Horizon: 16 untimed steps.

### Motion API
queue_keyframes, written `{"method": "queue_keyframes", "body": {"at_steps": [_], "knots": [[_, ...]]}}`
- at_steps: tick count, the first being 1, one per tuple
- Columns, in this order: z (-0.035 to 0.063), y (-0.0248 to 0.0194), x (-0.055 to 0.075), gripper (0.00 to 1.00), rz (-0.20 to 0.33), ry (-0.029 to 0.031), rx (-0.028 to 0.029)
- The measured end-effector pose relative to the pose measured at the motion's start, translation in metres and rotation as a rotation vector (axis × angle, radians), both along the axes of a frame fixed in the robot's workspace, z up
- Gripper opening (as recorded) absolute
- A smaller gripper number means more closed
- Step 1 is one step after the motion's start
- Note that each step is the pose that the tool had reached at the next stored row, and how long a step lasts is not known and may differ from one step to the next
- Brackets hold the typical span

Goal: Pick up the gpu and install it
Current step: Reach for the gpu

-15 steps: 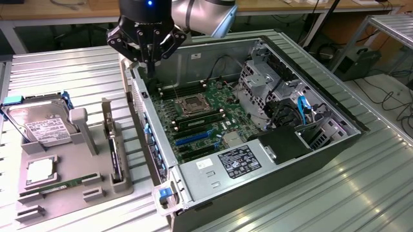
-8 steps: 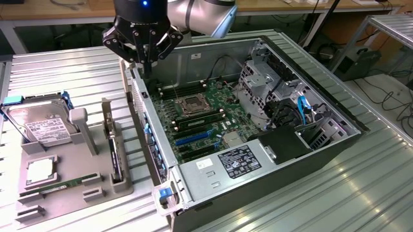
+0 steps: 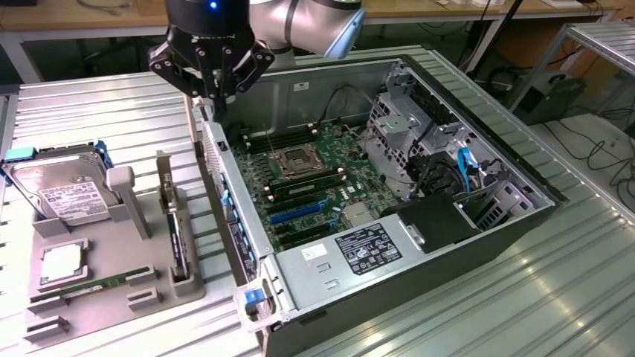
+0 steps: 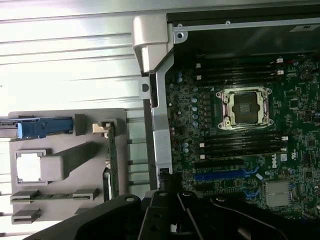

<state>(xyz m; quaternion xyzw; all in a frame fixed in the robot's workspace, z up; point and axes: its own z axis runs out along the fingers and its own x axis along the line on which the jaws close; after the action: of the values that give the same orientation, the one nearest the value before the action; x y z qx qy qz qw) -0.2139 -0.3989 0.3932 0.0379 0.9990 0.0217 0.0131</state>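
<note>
My gripper (image 3: 211, 97) is pinched shut and empty, I think (poor angle), over the case (image 3: 297, 85) rim. The gpu (image 3: 177, 227) stands on edge in the holder (image 3: 109, 260) beside the case; I'd approach it square.

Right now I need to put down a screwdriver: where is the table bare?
Bare ribbed table between the grey tray and the far edge, and again on the exterior view's right, along the dark side of the computer case. Crowded: the tray, carrying hard drive, gpu and RAM stick, and the case's inside.
</note>
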Motion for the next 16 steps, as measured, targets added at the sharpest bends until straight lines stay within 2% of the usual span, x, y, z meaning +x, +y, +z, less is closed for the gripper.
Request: {"method": "queue_keyframes", "body": {"at_steps": [16], "knots": [[0.0, 0.0, -0.012, 0.11, 0.0, 0.0, 0.0]]}}
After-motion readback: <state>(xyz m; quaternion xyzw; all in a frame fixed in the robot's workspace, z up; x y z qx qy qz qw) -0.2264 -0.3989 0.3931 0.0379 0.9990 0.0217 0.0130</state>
